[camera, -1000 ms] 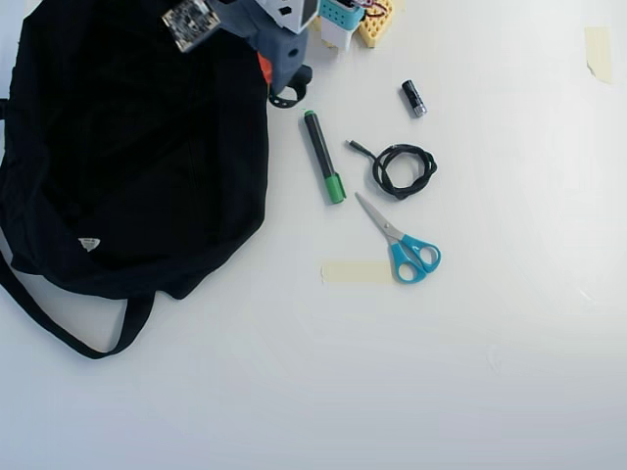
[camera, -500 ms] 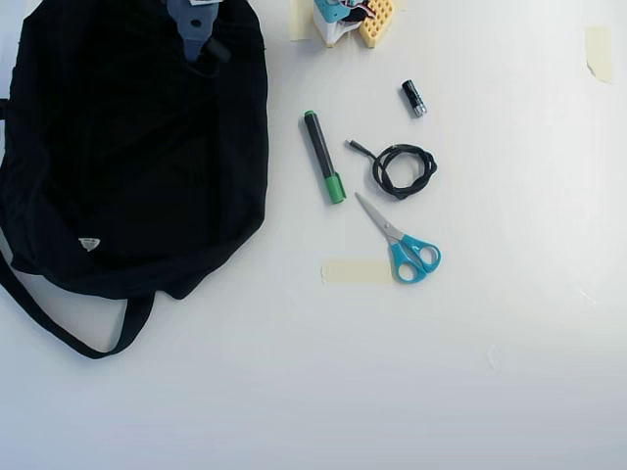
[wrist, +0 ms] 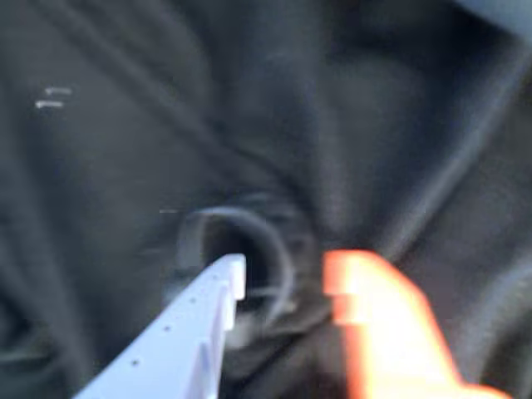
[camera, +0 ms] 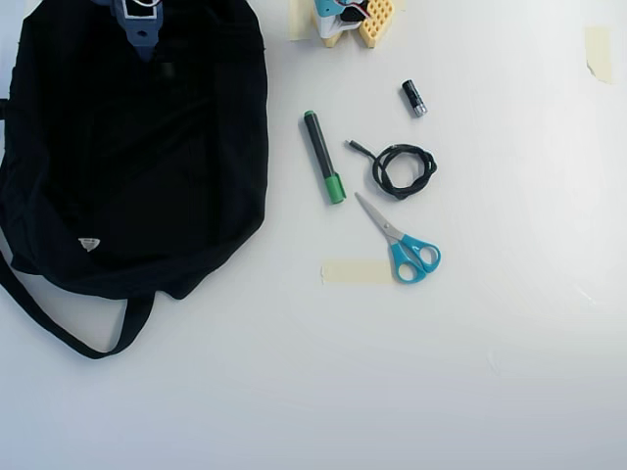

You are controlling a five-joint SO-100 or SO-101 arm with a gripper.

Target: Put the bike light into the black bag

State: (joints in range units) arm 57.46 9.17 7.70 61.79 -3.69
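Note:
The wrist view is blurred. The bike light [wrist: 259, 223], a small black ring-shaped loop, lies on the dark fabric of the black bag [wrist: 399, 125]. My gripper [wrist: 287, 278] is open just above it, with the pale finger [wrist: 208, 307] over the ring's left part and the orange finger [wrist: 374, 316] to its right. In the overhead view the black bag [camera: 147, 166] lies at the left with its strap trailing below. My gripper [camera: 137, 24] reaches over the bag's top edge. The bike light is hidden in that view.
In the overhead view a green marker [camera: 321, 157], a coiled black cable [camera: 400, 168], a small black cylinder with a silver end [camera: 413, 98] and blue-handled scissors [camera: 402, 245] lie on the white table to the right of the bag. The arm's base [camera: 353, 20] is at the top.

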